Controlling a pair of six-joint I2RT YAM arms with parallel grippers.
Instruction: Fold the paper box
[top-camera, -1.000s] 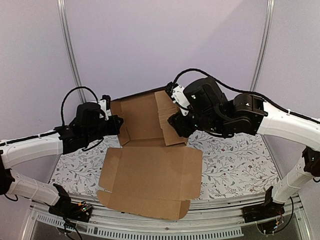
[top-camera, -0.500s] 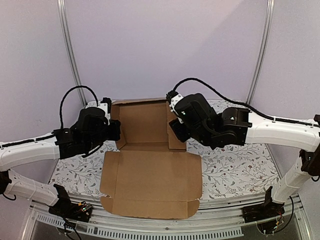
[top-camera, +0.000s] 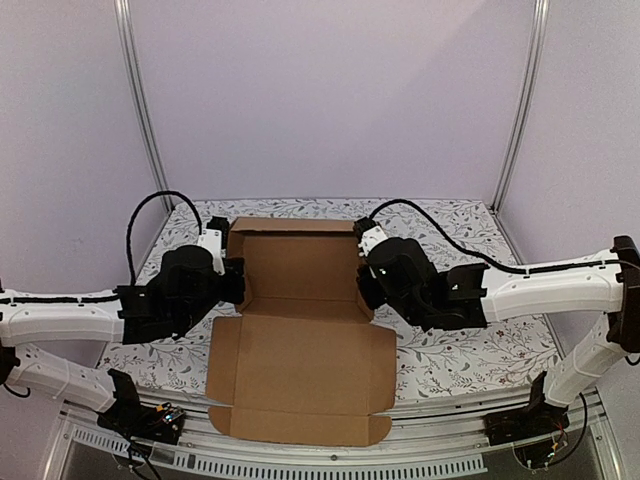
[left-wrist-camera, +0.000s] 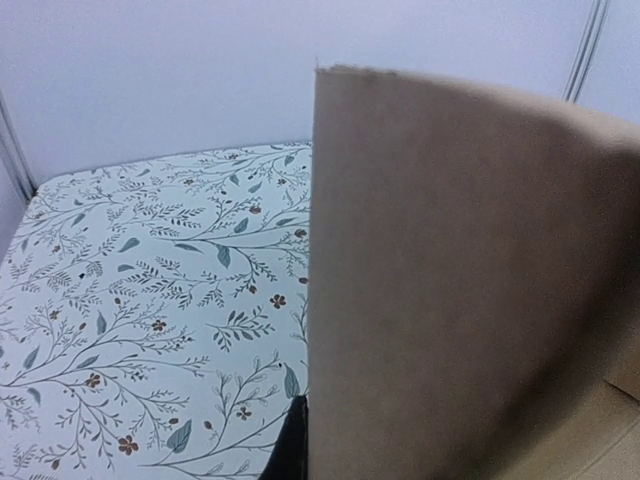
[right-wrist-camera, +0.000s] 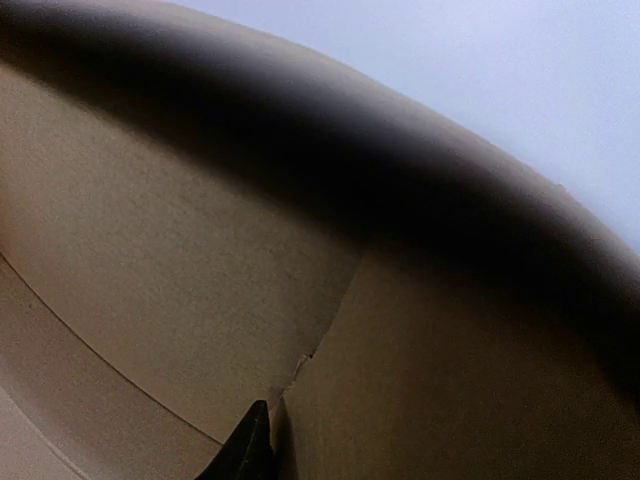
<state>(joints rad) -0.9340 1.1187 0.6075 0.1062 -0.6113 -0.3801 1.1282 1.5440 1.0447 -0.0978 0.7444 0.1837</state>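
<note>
**Paper box (top-camera: 300, 340) half raised, lid panel flat**

At mid table (top-camera: 460, 330), the far half of the box is stood up as a tray, with back and side walls upright. The near panel is laid flat over the table's near edge. The left wall is pinched by the left end effector (top-camera: 232, 275). The right end effector (top-camera: 362, 285) is set at the right wall, spread or clamped cannot be told. Nothing is held in the tray. Locking the walls and closing the lid are judged outstanding

The paper box (top-camera: 298, 345) is staying half raised and squaring up on the tabletop (top-camera: 470, 330) — left claw (top-camera: 233, 278) and right claw (top-camera: 365, 290) are lowering alongside.
</note>
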